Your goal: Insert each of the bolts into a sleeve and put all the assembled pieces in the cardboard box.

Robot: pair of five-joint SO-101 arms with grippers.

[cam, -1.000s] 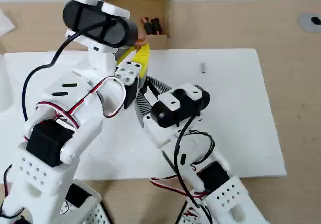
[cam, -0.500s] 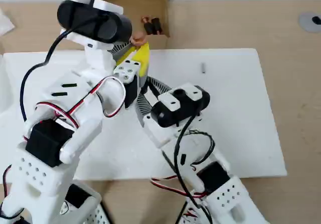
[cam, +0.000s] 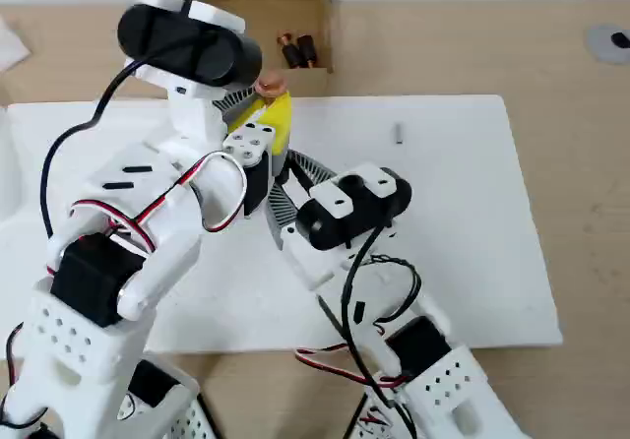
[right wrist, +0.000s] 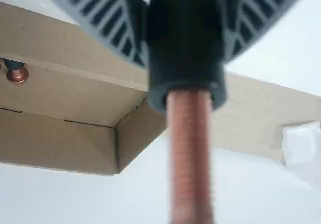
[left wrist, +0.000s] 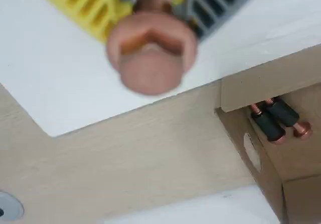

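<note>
Gripping a bolt (left wrist: pixel 150 58), the left tool (left wrist: pixel 152 10) hides most of its shank.

Cardboard box (cam: pixel 266 6): open-topped. Two assembled pieces (cam: pixel 297 49) lay against its right wall. Left arm's wrist camera (cam: pixel 187 45) overhung the near-left corner, blocking entry there.

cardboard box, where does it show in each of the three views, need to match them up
High view: the cardboard box sits at the top edge, just beyond the white mat.
Left wrist view: its corner lies beyond the held bolt.
Right wrist view: its wall runs behind the held sleeve.
Shared landmark: the assembled pieces inside it.
</note>
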